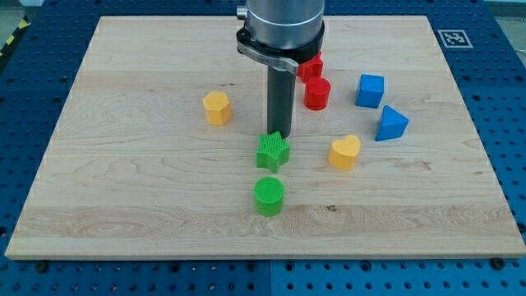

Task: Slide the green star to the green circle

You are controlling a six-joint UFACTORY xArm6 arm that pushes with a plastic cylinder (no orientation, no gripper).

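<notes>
In the camera view, a wooden board point(123, 189) is being shown lying on a blue perforated table point(509, 123). My tip point(274, 134) is being held at the far edge of the green star point(272, 152), touching it or just behind it; which of the two cannot be told. The rod is a single straight piece, so nothing is being spread, pressed together or pinched.

The green star is being seen near the middle of the board, and the green circle point(269, 196) is standing just nearer than it, a small gap being left between the two. A yellow hexagon point(217, 108) is sitting to the left, well apart. A yellow heart point(345, 152) is lying to the right of the star. Farther off, a red cylinder point(316, 94) is standing beside the rod, with another red block point(311, 67) partly hidden behind the arm's housing. A blue cube point(371, 90) and a blue triangle point(391, 123) are resting at the right.

At the far right corner, a black-and-white square marker point(454, 38) is being displayed; no readable writing or brand can be made out.
</notes>
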